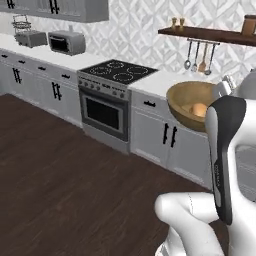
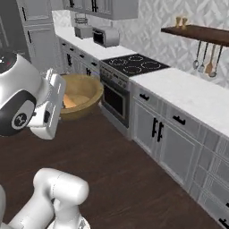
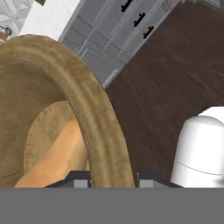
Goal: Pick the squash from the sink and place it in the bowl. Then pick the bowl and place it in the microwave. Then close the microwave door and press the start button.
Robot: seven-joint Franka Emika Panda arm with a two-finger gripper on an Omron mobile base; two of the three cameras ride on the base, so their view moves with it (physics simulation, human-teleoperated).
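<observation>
Since the squash (image 1: 199,109) is already sitting inside the bowl (image 1: 187,97), I'd call the first step done, and the carry to the microwave looks underway: the bowl is off the counter, hanging out over the wood floor (image 1: 65,170) in front of the cabinets. Going left to right in the left base view you get the toaster and a little oven on the far counter, then the stove (image 1: 112,85), then the bowl with the arm partly covering its right side. Still left, I reckon: bowl into the microwave, door shut, start pressed. Hand view is the useful one for the grip, since the gripper (image 3: 110,180) has one tip on each side of the bowl's rim, so the jaws are pinching the wall of the bowl, squash just inside. Right base view shows the bowl from the other side, tucked behind the wrist, plus the long white counter (image 2: 188,96) running off right, which the hand camera misses.
</observation>
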